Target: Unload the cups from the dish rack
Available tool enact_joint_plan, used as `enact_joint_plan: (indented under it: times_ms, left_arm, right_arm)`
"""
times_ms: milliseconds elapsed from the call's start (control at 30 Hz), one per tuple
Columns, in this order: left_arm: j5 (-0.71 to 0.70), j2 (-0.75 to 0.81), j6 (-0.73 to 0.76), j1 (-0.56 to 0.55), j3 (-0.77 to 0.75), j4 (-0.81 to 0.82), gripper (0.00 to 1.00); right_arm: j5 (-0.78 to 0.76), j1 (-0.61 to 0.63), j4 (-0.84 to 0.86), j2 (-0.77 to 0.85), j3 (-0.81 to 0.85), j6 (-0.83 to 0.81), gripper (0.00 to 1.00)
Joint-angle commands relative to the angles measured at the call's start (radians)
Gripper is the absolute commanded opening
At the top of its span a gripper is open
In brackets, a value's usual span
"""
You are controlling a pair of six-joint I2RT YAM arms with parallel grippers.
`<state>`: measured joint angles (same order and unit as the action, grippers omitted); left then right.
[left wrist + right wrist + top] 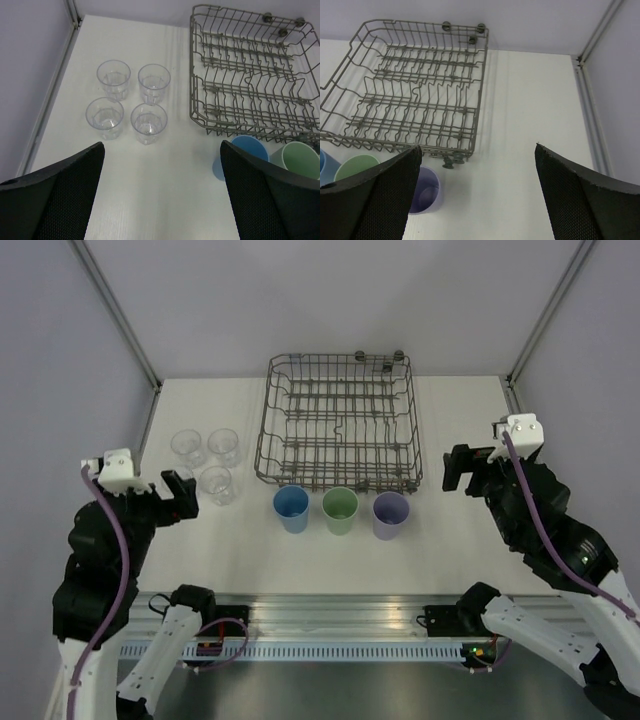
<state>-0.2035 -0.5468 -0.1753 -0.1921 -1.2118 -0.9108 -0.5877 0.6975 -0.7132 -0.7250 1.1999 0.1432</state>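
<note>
Your dish rack (pixel 264 430) shows only bare wire in every view, so I judge there is nothing left to lift out. The four clear glasses (pixel 148 121) stand upright in a square at the upper left of the left wrist view, just ahead of the left gripper (pixel 162 145), whose fingers are spread wide and empty. The blue tumbler (pixel 291 508), green tumbler (pixel 339 510) and purple tumbler (pixel 390 514) stand mouth-up in a row just below the rack at centre frame. The right gripper (pixel 462 468), also spread and empty, is nearest the purple one.
</note>
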Motion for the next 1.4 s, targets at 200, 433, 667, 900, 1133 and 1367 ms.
enact_joint_plan:
  times_ms: [200,433,667,900,1133,1367]
  left_arm:
    - [-0.062,0.168,0.048,-0.058,-0.006,-0.132,1.0]
    - [-0.074,0.281,0.063,-0.063,0.003,-0.189,1.0]
    - [-0.065,0.304,0.068,-0.069,0.041,-0.169,1.0]
    - [-0.054,0.309,0.069,-0.069,0.052,-0.157,1.0]
    - [-0.053,0.314,0.082,-0.073,0.057,-0.131,1.0]
    - [-0.056,0.318,0.083,-0.082,0.069,-0.117,1.0]
  right_arm:
    - [-0.216,0.0,-0.222,0.12,0.044,-0.053,0.98]
    - [-0.23,0.0,-0.253,0.268,-0.038,-0.03,0.98]
    - [-0.195,0.0,-0.244,0.371,-0.06,-0.037,0.98]
    - [-0.221,0.0,-0.256,0.395,-0.057,-0.044,0.98]
    - [-0.216,0.0,-0.253,0.384,-0.06,-0.039,0.98]
    - [-0.199,0.0,-0.23,0.388,-0.076,-0.039,0.98]
